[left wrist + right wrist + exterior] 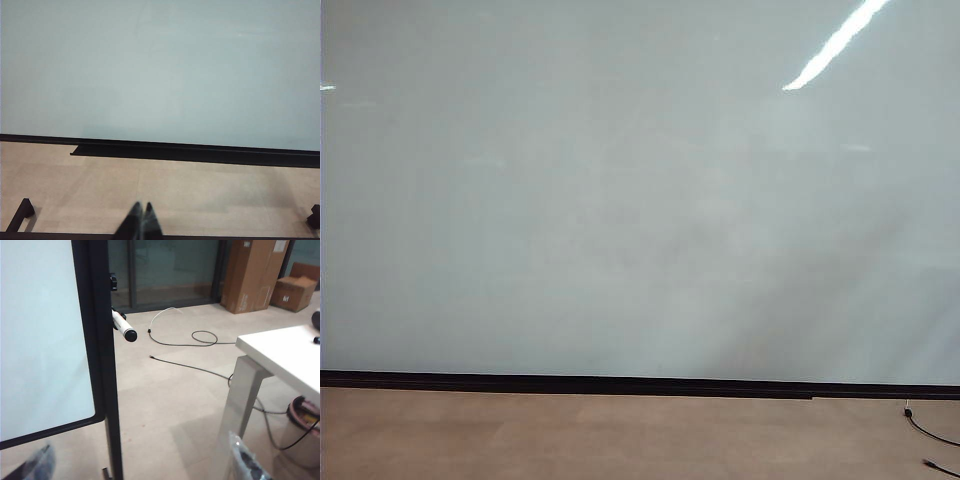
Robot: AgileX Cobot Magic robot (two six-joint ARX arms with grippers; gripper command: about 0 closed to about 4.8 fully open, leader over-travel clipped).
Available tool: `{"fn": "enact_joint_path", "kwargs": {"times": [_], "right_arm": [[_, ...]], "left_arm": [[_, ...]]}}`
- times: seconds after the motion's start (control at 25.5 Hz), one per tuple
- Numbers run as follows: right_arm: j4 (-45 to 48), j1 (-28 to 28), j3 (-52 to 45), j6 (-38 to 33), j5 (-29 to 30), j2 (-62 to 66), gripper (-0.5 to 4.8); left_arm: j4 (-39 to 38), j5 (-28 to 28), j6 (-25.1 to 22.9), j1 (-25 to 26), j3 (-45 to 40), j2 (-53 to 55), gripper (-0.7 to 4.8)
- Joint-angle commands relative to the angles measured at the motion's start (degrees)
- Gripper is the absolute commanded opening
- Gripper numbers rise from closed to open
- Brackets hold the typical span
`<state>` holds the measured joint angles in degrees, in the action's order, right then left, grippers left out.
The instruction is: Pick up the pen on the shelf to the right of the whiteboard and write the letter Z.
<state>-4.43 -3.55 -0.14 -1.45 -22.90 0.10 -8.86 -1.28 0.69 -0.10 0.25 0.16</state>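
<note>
The whiteboard [620,200] fills the exterior view, glossy pale grey with a black strip along its lower edge; neither gripper shows there. The letter Z is out of view. In the right wrist view the pen [123,326], white-barrelled with a dark end, sticks out from the black frame [100,340] at the whiteboard's [40,335] side. My right gripper [142,465] is open, its blurred fingertips [242,460] far apart, well short of the pen, with nothing between them. My left gripper [142,210] is shut and empty, pointing at the whiteboard's [160,70] lower edge over the floor.
A white table [285,352] stands close beside the right gripper. Cables [200,337] lie on the floor, with cardboard boxes [252,275] beyond them. A black ledge [195,152] runs under the board. A black cable [932,432] lies on the floor at the exterior view's right.
</note>
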Motion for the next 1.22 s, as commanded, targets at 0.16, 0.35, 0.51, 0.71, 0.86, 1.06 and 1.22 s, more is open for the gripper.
{"fn": "enact_joint_path", "kwargs": {"times": [0.16,0.35,0.51,0.71,0.86,1.06,1.22], "right_arm": [[-3.61,-0.24,4.17,-5.42,-0.77,0.9,4.74],[-1.2,-1.81,5.97,-5.44,2.03,6.14,4.79],[2.45,-1.75,7.5,-5.42,3.82,11.93,4.79],[8.37,-1.75,7.48,-5.16,5.05,18.62,4.79],[13.7,-1.75,7.48,-3.3,5.03,23.23,4.79],[19.19,-2.56,7.45,-2.6,5.6,29.29,4.79],[26.14,-4.57,7.45,-2.58,7.72,34.75,4.79]], "left_arm": [[0.33,-0.02,-0.24,0.0,0.13,0.02,-0.05],[0.33,-0.02,-0.24,0.0,0.13,0.02,-0.05],[0.33,-0.02,-0.24,0.0,0.13,0.02,-0.04],[0.33,-0.02,-0.24,0.0,0.13,0.02,-0.04],[0.33,-0.02,-0.24,0.0,0.13,0.02,-0.04],[0.33,-0.02,-0.24,0.0,0.13,0.02,-0.04],[0.33,-0.02,-0.24,0.0,0.13,0.02,-0.05]]}}
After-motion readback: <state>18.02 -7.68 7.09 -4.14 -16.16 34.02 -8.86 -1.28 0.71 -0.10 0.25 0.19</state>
